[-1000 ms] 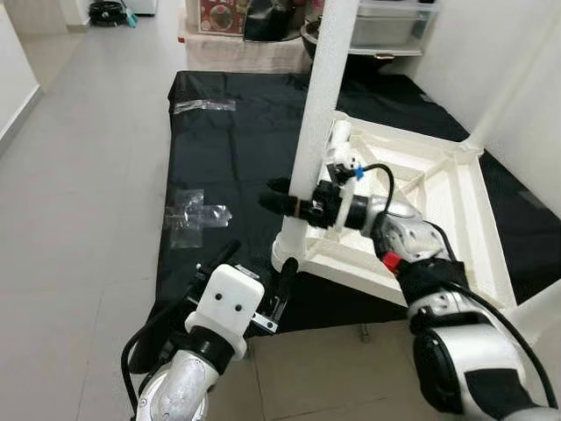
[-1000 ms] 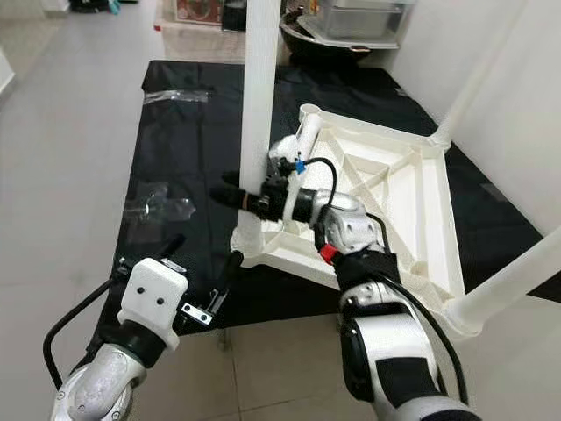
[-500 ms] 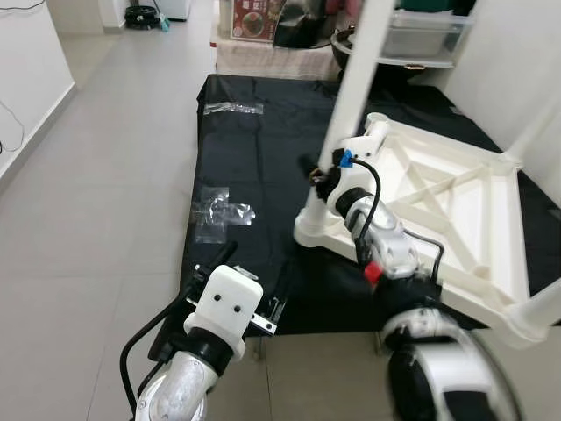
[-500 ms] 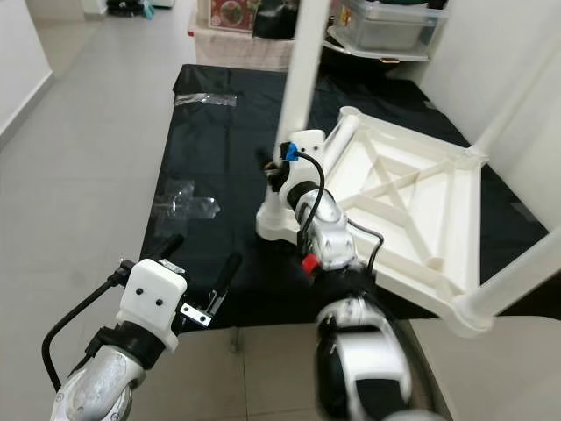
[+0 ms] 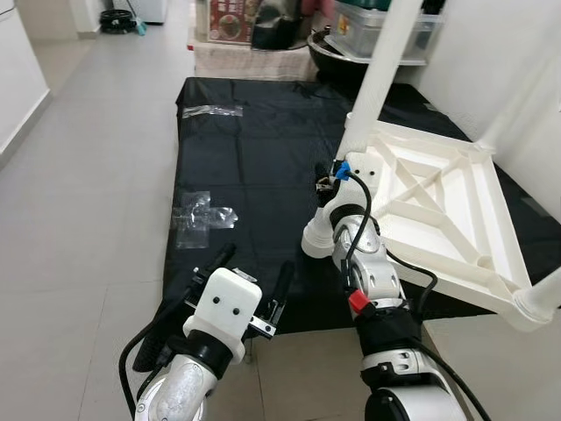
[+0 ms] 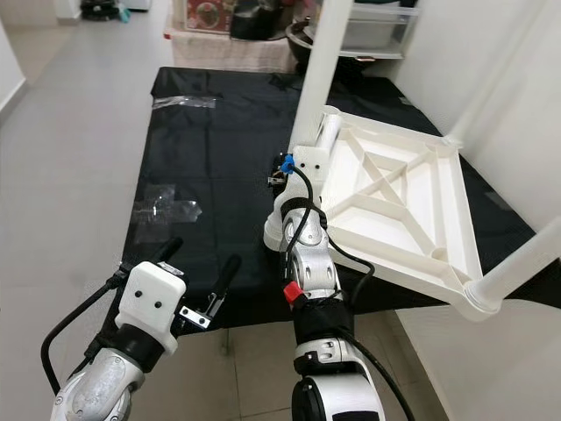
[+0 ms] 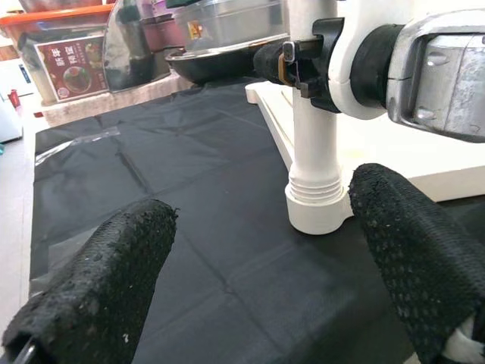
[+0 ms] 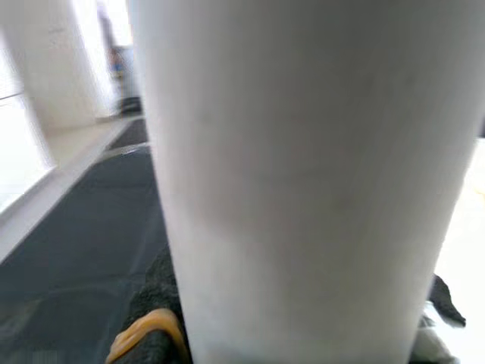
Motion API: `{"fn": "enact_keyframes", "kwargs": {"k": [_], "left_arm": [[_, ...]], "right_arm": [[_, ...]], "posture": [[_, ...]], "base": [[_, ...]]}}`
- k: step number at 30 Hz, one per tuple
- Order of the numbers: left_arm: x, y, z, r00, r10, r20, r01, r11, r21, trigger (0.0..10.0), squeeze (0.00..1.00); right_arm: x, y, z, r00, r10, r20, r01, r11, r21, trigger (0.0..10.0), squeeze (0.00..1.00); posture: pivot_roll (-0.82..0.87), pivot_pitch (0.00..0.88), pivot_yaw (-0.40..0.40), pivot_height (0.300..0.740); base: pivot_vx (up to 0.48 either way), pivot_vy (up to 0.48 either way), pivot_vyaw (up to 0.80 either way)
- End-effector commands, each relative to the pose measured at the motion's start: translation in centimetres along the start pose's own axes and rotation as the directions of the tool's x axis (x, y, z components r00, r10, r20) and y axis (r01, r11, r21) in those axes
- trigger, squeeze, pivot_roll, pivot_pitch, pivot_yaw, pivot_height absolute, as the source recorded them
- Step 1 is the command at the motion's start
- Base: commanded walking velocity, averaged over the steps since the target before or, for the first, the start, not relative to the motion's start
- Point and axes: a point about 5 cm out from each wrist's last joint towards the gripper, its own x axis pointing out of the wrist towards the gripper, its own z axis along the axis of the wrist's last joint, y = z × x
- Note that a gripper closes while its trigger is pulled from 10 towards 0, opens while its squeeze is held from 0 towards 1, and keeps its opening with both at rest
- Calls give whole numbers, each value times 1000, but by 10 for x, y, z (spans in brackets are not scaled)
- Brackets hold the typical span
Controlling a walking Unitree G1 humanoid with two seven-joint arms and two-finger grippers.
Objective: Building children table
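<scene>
Black sheet point(image 5: 245, 167) spread over a raised work surface, biggest thing in view. White table top point(image 5: 438, 210) lies upside down on the sheet's right part, ribs up. One white leg point(image 5: 377, 83) stands upright in the near left corner socket point(image 5: 317, 239); another leg point(image 5: 548, 303) rises at the near right corner, a third at the far right corner. Right gripper point(image 5: 326, 178) is at the near-left leg just above the socket, jaws closed around the leg, gripping it; right wrist view has the leg point(image 8: 303, 182) right up against the camera, black pads at its sides. Left gripper point(image 5: 250, 272) hangs low over the sheet's near edge, short of the table, jaws wide apart, holding nothing and touching nothing; left wrist view shows its two black fingers point(image 7: 98, 280) well apart with the leg base point(image 7: 318, 197) between them further off. Crossed strips of clear tape lie flat on the sheet left of the table; another plastic strip point(image 5: 210, 110) lies further back. Storage box point(image 5: 386, 31) and a dark bowl point(image 5: 337, 53) sit beyond the sheet's far end; contents cannot be told.
</scene>
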Motion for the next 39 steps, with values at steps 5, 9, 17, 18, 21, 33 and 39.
{"fn": "enact_keyframes", "kwargs": {"k": [5,9,17,18,21,33,39], "left_arm": [[-2,0,-5,1000,-2,-24,2,1000,-1,10000,0],[-2,0,-5,1000,-3,-22,3,1000,2,10000,0],[-2,1,-6,1000,5,-25,-4,1000,7,10000,0],[-2,1,-6,1000,5,-25,-5,1000,7,10000,0],[-2,1,-6,1000,7,-23,-7,1000,11,10000,0],[-1,1,-6,1000,6,-23,-6,1000,11,10000,0],[0,1,-6,1000,6,-21,-6,1000,12,10000,0]], "right_arm": [[7,-14,19,946,312,85,-320,942,98,10000,0],[9,-20,15,885,465,35,-465,877,120,10000,0],[16,-23,12,895,445,20,-445,895,7,10000,1000],[16,-22,11,892,451,19,-451,892,8,10000,1000],[14,-20,4,926,379,7,-378,925,-39,10000,1000],[10,2,8,714,701,6,-695,707,133,10000,0],[1,-1,13,454,887,-82,-882,461,103,10000,0]], "posture": [[93,88,-102,740],[98,82,-102,740],[102,75,-108,740],[102,75,-108,740],[106,70,-105,740],[103,69,-112,740],[103,74,-116,740]], "base": [[0,0,0],[0,0,0],[0,0,0],[0,0,0],[0,0,0],[0,0,0],[0,0,0]]}}
